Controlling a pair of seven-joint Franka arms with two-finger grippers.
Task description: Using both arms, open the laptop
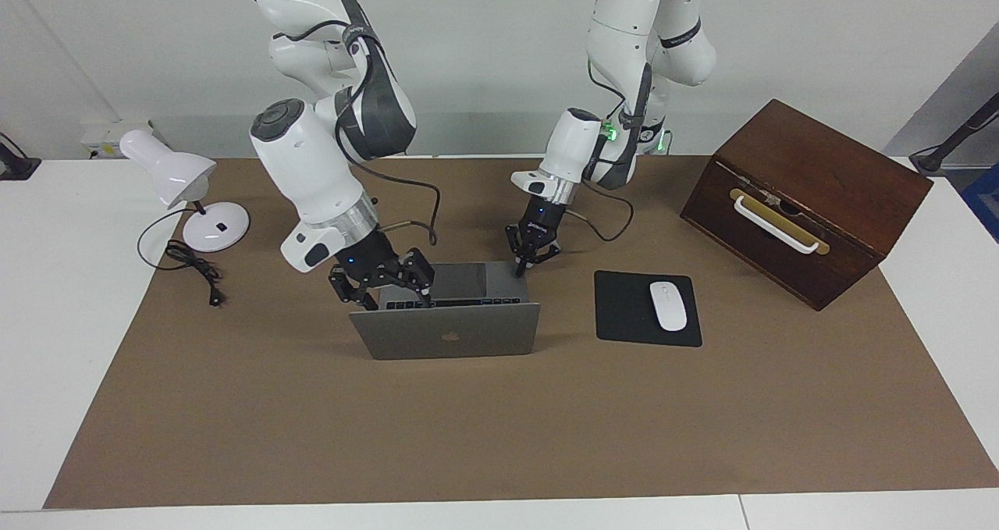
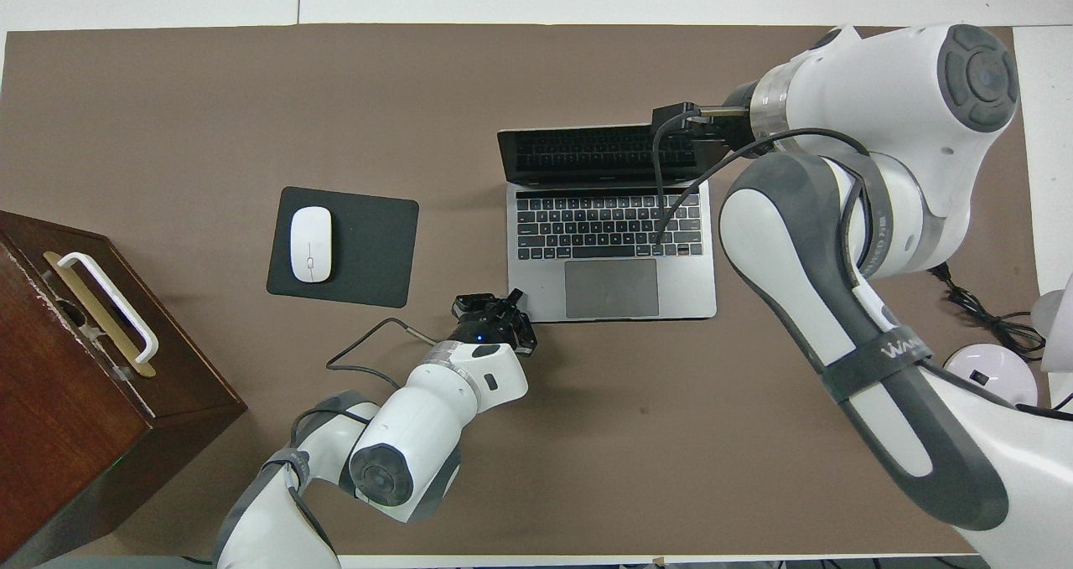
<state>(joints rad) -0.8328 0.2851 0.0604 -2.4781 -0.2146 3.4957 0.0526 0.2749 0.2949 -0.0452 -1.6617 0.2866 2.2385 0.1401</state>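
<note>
The silver-grey laptop (image 1: 445, 332) stands open on the brown mat, its lid with the apple logo raised close to upright; keyboard and trackpad show in the overhead view (image 2: 612, 250). My right gripper (image 1: 394, 288) is open over the keyboard at the lid's end toward the right arm, its fingers against the lid's inner side; in the overhead view (image 2: 677, 125) it sits at the lid's top corner. My left gripper (image 1: 520, 267) is shut, its tip on the base's corner nearest the robots at the left arm's end, also seen from overhead (image 2: 513, 301).
A black mouse pad (image 1: 624, 311) with a white mouse (image 1: 668, 305) lies beside the laptop toward the left arm's end. A brown wooden box (image 1: 804, 194) with a white handle stands past it. A white desk lamp (image 1: 179, 183) and its cable (image 1: 195, 268) are at the right arm's end.
</note>
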